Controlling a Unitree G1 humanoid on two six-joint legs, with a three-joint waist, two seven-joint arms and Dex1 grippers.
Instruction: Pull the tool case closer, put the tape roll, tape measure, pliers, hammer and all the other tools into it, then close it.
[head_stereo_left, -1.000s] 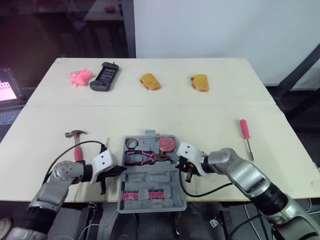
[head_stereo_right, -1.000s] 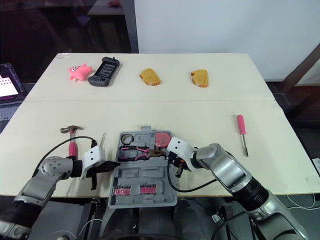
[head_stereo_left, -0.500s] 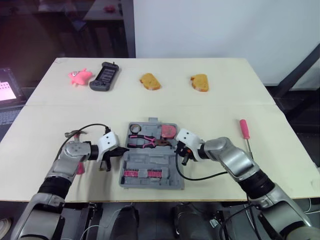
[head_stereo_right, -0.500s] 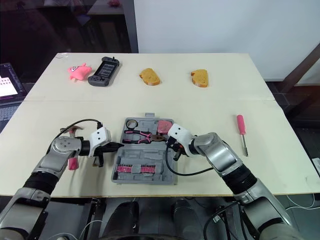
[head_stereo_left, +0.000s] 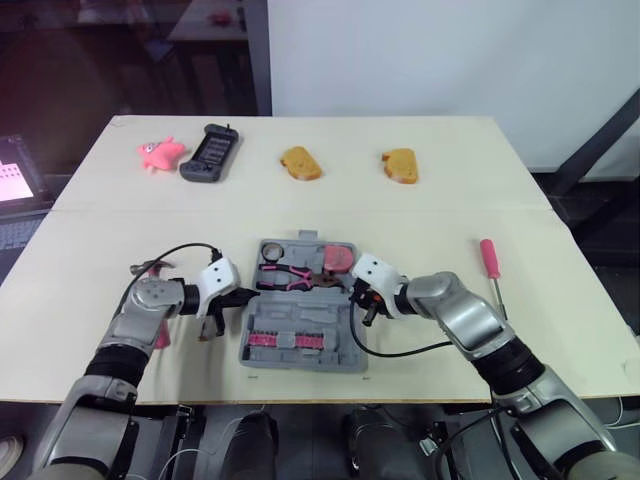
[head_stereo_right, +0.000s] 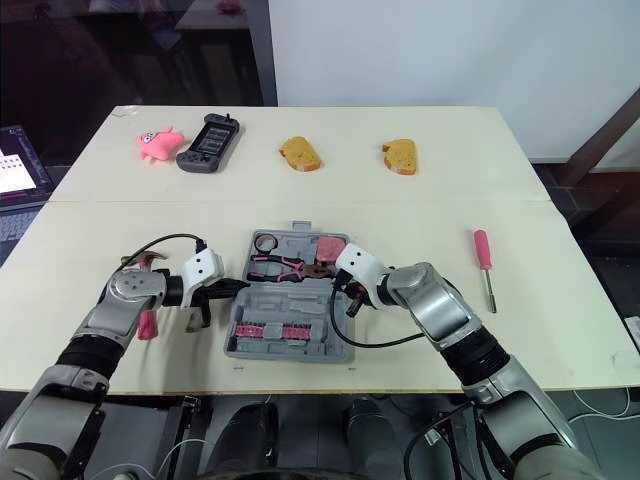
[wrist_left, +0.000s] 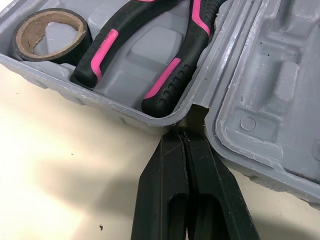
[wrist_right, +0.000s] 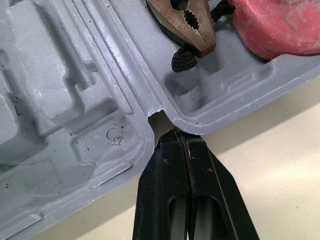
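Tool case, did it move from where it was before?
Yes. The case slid away from the robot: it no longer hangs over the near edge of the table and lies closer to the bread.

A pale two-board counter stands before a white wall. To its left are a dark post and what may be a glass partition, with a lit screen glowing nearby.

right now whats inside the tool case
The tool case holds a tape roll, pliers and a pink tape measure in its far half, pink bits in its near half. Anything beneath them is covered.
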